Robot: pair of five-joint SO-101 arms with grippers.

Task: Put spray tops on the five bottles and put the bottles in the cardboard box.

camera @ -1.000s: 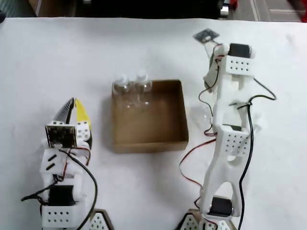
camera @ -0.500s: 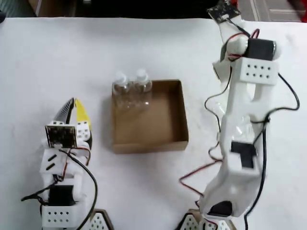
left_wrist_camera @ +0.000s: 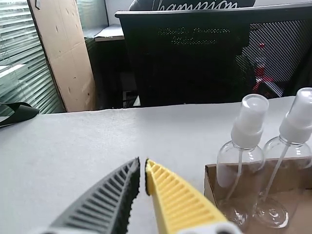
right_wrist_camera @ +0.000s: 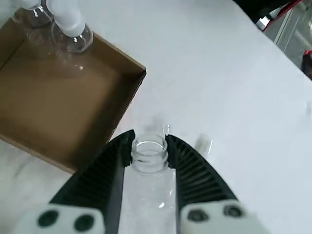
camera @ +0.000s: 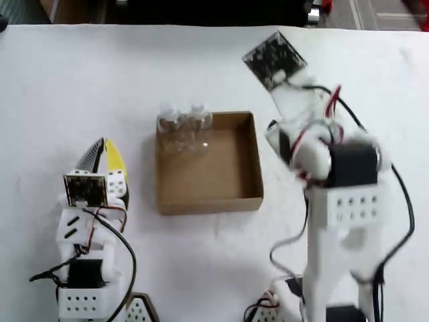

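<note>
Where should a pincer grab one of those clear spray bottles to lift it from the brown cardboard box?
Probably by the white spray top, coming straight down from above. The clear bottle stands upright in the box's corner, with the cardboard wall and its twin close beside, so the round body leaves little side room.

A white table (camera: 80,74) carries an open cardboard box (camera: 218,171) near its middle.

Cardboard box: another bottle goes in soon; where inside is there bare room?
Bare: the box floor from the near wall up to the two capped bottles, and all along the right arm's side. Crowded: the far corner on the left arm's side.
</note>
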